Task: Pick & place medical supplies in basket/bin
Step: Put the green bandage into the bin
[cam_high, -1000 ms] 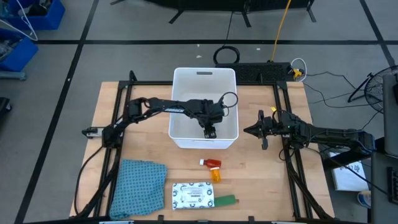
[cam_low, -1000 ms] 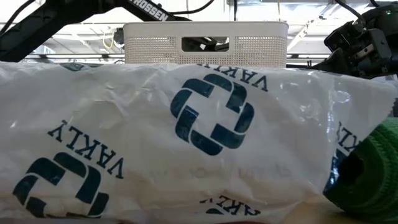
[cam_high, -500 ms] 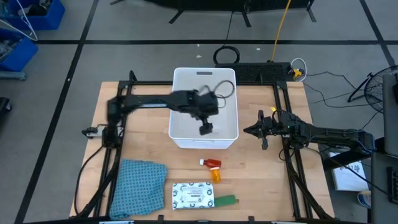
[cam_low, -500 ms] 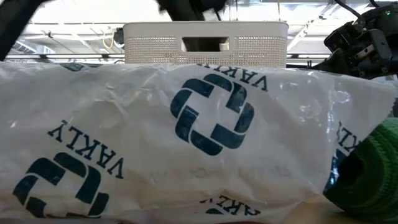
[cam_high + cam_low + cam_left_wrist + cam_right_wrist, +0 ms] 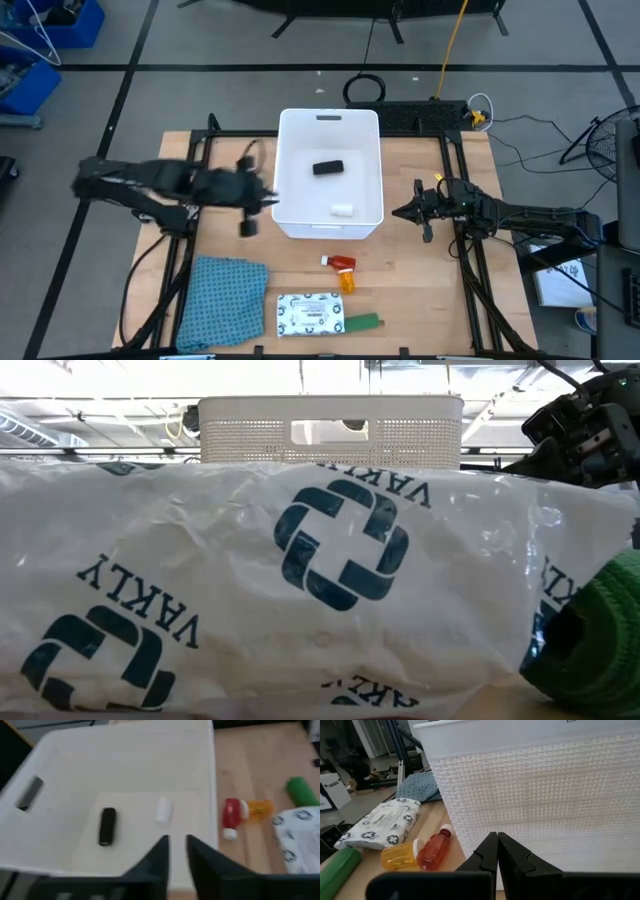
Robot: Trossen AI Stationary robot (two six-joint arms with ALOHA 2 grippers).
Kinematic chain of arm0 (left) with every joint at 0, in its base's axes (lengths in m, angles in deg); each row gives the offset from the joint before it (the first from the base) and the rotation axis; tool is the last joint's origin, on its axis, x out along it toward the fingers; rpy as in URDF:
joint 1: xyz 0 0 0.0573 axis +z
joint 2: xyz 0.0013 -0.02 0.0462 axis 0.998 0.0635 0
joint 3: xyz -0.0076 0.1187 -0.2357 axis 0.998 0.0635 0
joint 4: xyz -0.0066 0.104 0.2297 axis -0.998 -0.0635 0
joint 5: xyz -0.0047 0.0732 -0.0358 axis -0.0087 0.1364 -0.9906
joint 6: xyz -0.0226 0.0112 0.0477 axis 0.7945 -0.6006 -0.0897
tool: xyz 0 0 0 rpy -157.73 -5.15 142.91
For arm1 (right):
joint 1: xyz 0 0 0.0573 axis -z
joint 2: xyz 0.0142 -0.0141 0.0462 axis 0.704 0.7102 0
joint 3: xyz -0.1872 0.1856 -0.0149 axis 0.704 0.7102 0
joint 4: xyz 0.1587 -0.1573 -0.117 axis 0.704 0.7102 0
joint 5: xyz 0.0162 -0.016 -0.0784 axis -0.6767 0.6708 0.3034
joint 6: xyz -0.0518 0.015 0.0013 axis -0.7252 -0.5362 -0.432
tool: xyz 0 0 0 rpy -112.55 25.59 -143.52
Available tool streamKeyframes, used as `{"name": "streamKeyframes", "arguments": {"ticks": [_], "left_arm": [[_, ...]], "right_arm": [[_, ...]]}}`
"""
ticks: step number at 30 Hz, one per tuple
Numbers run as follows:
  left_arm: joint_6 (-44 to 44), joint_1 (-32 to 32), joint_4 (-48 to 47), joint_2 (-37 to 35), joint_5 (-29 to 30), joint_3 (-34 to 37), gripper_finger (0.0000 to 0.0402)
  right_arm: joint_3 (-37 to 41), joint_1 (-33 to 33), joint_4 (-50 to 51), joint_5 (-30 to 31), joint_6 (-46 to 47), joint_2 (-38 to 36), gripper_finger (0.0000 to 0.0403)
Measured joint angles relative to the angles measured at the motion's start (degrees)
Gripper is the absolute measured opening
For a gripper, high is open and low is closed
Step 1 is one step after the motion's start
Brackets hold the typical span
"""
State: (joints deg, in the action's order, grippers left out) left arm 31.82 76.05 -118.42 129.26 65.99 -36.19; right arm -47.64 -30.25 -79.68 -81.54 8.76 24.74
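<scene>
Wooden table (image 5: pixel 420 300) fills the middle of the high view, with the white rectangular tub (image 5: pixel 330 125) standing at its upper centre, its handle slot toward the top edge of the frame. In the low view the tub's woven wall (image 5: pixel 330 430) rises behind a crumpled white packet that fills most of that picture.

A teal-blue cloth (image 5: pixel 222 300) lies at the lower left of the table. Beside it, lower centre, sits the flat white packet (image 5: pixel 309 313) with dark print, and a green oblong (image 5: pixel 362 322) touches its right end.

The left arm reaches in from the left of the high view; its gripper (image 5: pixel 247 226) hangs just outside the tub's left wall, over bare wood. In the left wrist view its fingers (image 5: pixel 159 854) stand a narrow gap apart and hold nothing. The right gripper (image 5: pixel 418 211) waits to the right of the tub, and in its wrist view the jaws are pressed together, empty, pointing at the tub's woven wall.

Inside the tub lie a black oblong (image 5: pixel 327 167) near the middle and a small white piece (image 5: pixel 342 209) near the lower right corner. Just below the tub, on the wood, rest a red bottle (image 5: pixel 340 262) with a white cap and an orange bottle (image 5: pixel 347 281) next to it.
</scene>
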Motion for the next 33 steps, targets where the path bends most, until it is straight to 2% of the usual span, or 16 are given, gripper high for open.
{"name": "streamKeyframes", "arguments": {"ticks": [2,5,8,12,15,20,26,30,33], "left_arm": [[1.3,-2.8,6.7,-6.9,0.4,10.0,0.0016],[2.2,-6.1,17.4,-16.4,3.6,24.3,0.0014],[0.3,-8.4,32.8,-24.0,4.9,38.1,0.0009],[-4.5,-9.2,55.0,-29.1,2.8,55.1,0.0005],[-4.3,-8.9,69.0,-29.8,3.0,64.1,0.0003],[-2.7,-9.4,80.3,-29.6,2.8,72.3,0.0002],[0.6,-9.7,79.1,-29.6,6.9,73.0,0.0012],[-1.8,-9.7,79.7,-29.7,7.6,73.0,0.0024],[-3.6,-9.6,80.1,-29.7,7.6,73.0,0.0025]], "right_arm": [[0.0,0.0,0.0,-0.2,0.9,0.0,0.0004],[0.0,0.0,-0.7,-1.3,1.0,0.0,0.0004],[0.0,0.0,-2.0,-1.3,1.6,0.0,0.0004],[0.0,0.0,-2.2,-1.3,2.5,0.0,0.0004],[0.0,0.0,-2.2,-1.3,3.1,0.0,0.0004],[0.0,0.0,-2.8,-1.4,3.1,0.0,0.0004],[-1.9,-0.1,-6.8,-4.8,-0.3,-0.1,0.0001],[-8.7,-2.4,-6.0,-5.5,-3.6,0.1,0.0001],[-15.7,-6.1,1.2,-2.7,-5.5,0.8,0.0001]]}}
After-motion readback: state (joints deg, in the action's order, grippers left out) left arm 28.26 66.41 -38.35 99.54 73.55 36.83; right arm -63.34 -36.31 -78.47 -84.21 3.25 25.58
